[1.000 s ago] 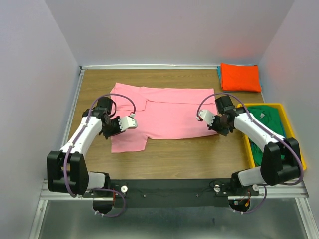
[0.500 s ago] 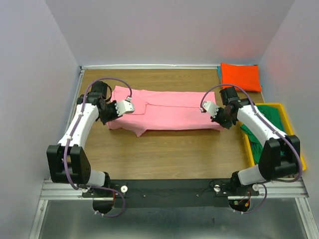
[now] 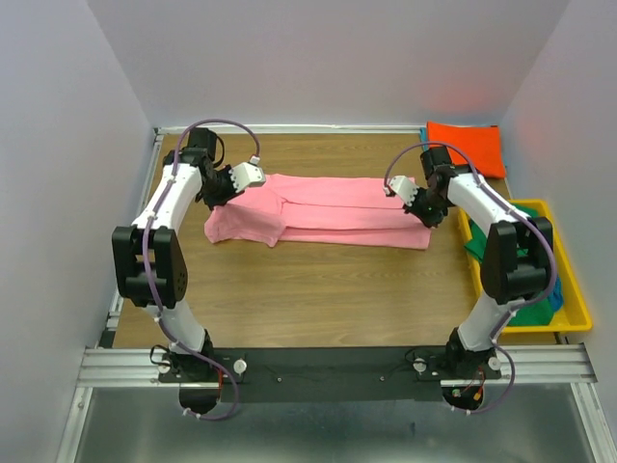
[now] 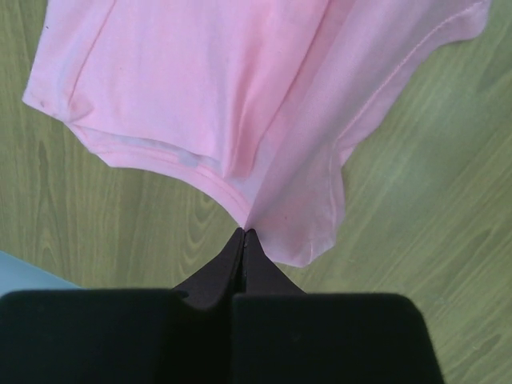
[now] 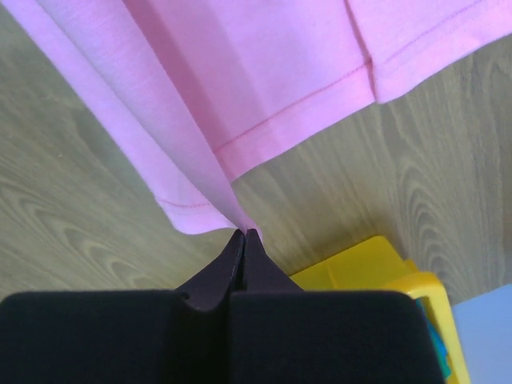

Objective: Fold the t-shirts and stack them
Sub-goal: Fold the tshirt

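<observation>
The pink t-shirt (image 3: pixel 328 210) lies folded lengthwise in a long band across the far middle of the wooden table. My left gripper (image 3: pixel 220 188) is shut on its left end, a pinch of pink cloth (image 4: pixel 264 208) between the fingertips of that gripper (image 4: pixel 245 234). At the opposite end my right gripper (image 3: pixel 430 204) is shut on the shirt's edge (image 5: pixel 200 212), seen just above that gripper's tips (image 5: pixel 244 234). A folded orange t-shirt (image 3: pixel 468 145) rests at the far right corner. A green t-shirt (image 3: pixel 508 231) lies in the yellow bin.
The yellow plastic bin (image 3: pixel 571 307) stands along the right edge of the table, close to my right arm; its corner (image 5: pixel 376 268) shows in the right wrist view. White walls close the table on three sides.
Both grippers have carried the near edge of the pink shirt away from me, toward the far side. The shirt has gone from a wide spread to a narrow folded band.
</observation>
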You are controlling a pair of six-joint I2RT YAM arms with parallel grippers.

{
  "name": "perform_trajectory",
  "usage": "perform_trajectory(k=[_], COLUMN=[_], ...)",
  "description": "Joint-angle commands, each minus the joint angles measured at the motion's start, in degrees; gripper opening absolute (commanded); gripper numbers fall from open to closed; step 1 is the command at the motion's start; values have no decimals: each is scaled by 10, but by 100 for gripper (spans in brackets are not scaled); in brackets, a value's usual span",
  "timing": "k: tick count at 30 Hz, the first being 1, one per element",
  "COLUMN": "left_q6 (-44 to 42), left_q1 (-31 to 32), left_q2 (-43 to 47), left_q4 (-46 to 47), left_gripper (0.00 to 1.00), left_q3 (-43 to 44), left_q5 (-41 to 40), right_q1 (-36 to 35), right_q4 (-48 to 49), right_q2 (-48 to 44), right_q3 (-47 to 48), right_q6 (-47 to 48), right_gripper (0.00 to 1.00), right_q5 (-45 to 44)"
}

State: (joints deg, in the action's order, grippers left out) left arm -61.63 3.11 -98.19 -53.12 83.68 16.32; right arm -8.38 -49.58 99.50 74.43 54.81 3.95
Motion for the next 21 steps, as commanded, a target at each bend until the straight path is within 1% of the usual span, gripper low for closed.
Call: perform_trajectory(k=[1,8,21], left_q6=[7,11,9], left_q1=[-1,-1,-2], left_q2=[-38,-90,-124], left_q4=[4,13,52], left_gripper=[0,0,0], left_q3=[40,77,61], left_q5=[3,-1,-25], right_q1=[8,7,8], right_q4=[-9,-9,-9], right_q2=[45,103,163], right_q3=[45,98,149], right_q6=[19,25,28], right_gripper=[0,1,0], right_q5=[6,2,-2])
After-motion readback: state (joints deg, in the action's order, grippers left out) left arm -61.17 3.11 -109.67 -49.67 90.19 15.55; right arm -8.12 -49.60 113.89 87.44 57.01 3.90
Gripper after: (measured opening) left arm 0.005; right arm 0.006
